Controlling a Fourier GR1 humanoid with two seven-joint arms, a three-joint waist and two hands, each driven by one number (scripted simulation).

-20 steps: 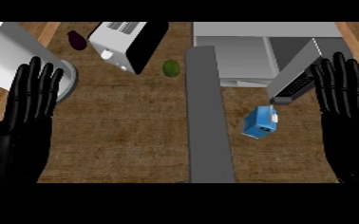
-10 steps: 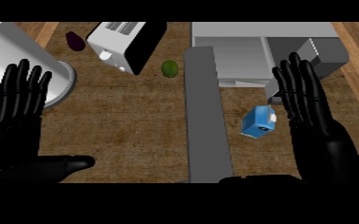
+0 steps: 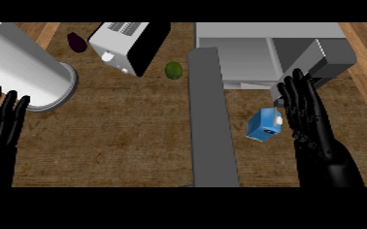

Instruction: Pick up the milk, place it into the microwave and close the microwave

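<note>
The milk (image 3: 263, 124) is a small blue carton standing on the wooden counter, just right of the open microwave door (image 3: 211, 121), a long grey slab. The microwave (image 3: 251, 58) is a grey box at the top right with its cavity open. My right hand (image 3: 309, 119) is open, fingers straight and pointing up, right beside the carton's right side; whether it touches is unclear. At the left edge my left hand (image 3: 10, 123) is open, fingers up, far from the carton.
A white toaster (image 3: 129, 46) stands at the top left. A green lime (image 3: 174, 70) lies beside it and a dark purple eggplant (image 3: 76, 42) further left. A large white cylinder (image 3: 32, 75) stands at the far left.
My right hand has come in from the right edge and down to the carton's right side. My left hand has sunk lower along the left edge.
</note>
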